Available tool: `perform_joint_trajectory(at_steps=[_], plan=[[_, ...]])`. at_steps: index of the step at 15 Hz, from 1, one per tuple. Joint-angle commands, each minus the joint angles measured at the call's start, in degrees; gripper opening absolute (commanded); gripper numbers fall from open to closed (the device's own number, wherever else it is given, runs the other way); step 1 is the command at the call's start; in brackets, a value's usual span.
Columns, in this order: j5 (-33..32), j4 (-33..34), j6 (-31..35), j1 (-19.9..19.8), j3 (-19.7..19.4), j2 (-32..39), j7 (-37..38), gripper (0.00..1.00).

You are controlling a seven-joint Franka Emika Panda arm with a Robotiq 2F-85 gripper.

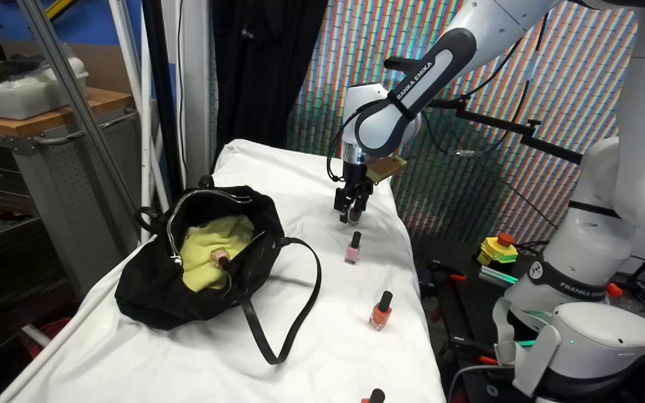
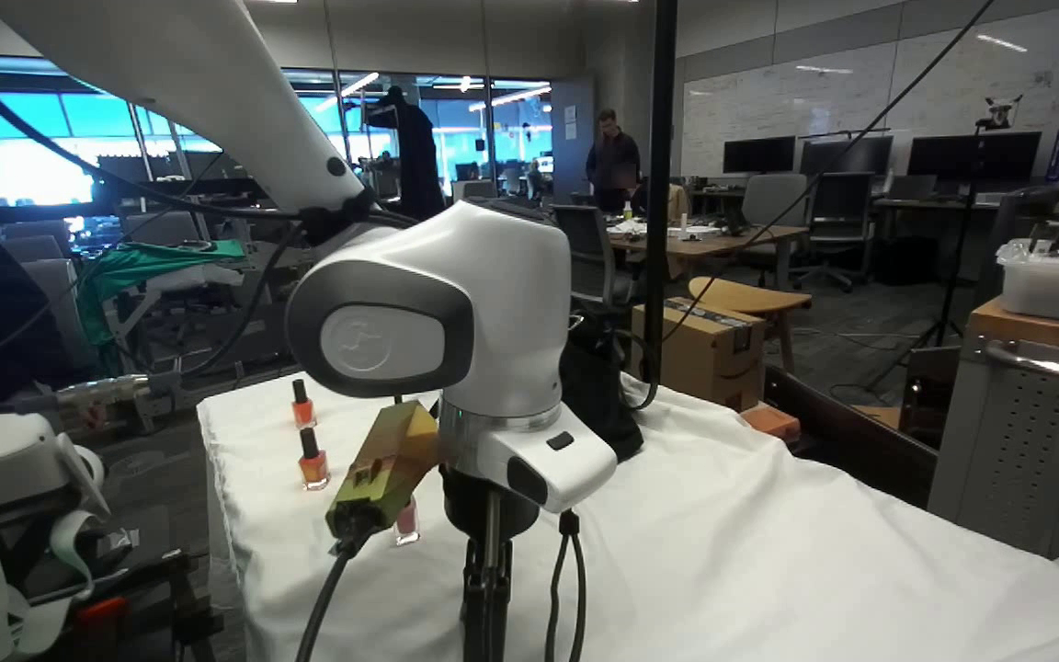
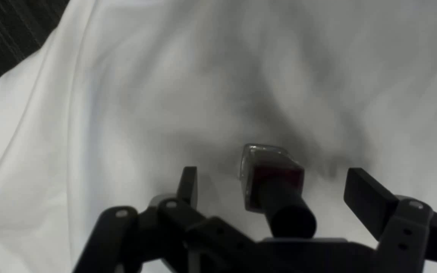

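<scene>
My gripper [image 3: 273,185] points down over the white cloth, its jaws apart on either side of a dark red nail polish bottle [image 3: 275,170] with a black cap. Gaps show between the bottle and both fingers [image 3: 370,201]. This bottle stands upright; in an exterior view the gripper [image 1: 350,211] partly covers the dark bottle [image 1: 355,217]. A pink bottle [image 1: 352,254] stands close by, then an orange bottle [image 1: 380,316] farther along. Another bottle [image 1: 376,396] is cut off at the frame's bottom. In an exterior view the wrist and gripper [image 2: 485,607] hide the dark bottle.
A black handbag [image 1: 188,305] lies open on the white-covered table [image 1: 333,347], its strap [image 1: 300,330] looping toward the bottles. Inside are a yellow cloth [image 1: 202,254] and a pinkish bottle [image 1: 220,256]. The table edge drops off beside the row of bottles, near the robot's base.
</scene>
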Motion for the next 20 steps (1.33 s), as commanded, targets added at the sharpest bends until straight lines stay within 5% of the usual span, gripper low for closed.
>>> perform_joint_trajectory(at_steps=[1, 7, 20], plan=[[3.56, 0.59, 2.00, -1.47, 1.03, 1.51, -4.11, 1.00], [6.57, 0.55, 3.01, -1.79, 1.71, 2.48, -7.11, 1.00], [-3.61, -1.91, 2.11, 2.21, -1.11, -4.11, 2.02, 1.00]])
